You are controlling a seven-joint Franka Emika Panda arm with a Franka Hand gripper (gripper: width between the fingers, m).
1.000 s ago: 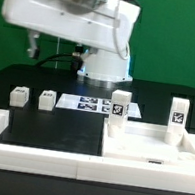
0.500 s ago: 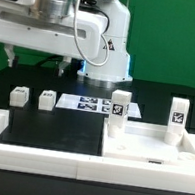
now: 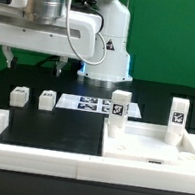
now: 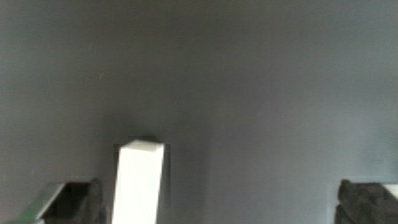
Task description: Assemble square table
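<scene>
The white square tabletop slab (image 3: 150,151) lies at the front on the exterior view's right. Two white tagged legs (image 3: 118,107) (image 3: 177,113) stand upright at its far corners. Two more legs (image 3: 20,95) (image 3: 48,98) lie on the black table on the exterior view's left. My gripper (image 3: 38,64) hangs above those two loose legs, open and empty. In the wrist view the gripper (image 4: 214,208) has its dark fingers (image 4: 68,203) wide apart over the table. One long white leg (image 4: 139,182) lies between them, close to one finger, untouched.
The marker board (image 3: 87,103) lies flat behind the work area, between the loose legs and the upright ones. A long white rim (image 3: 36,159) borders the black surface at the front and the sides. The robot's base (image 3: 105,66) stands behind the marker board.
The arm has swung toward the exterior view's left, and the gripper now hangs lower over the two loose legs. No part has moved.
</scene>
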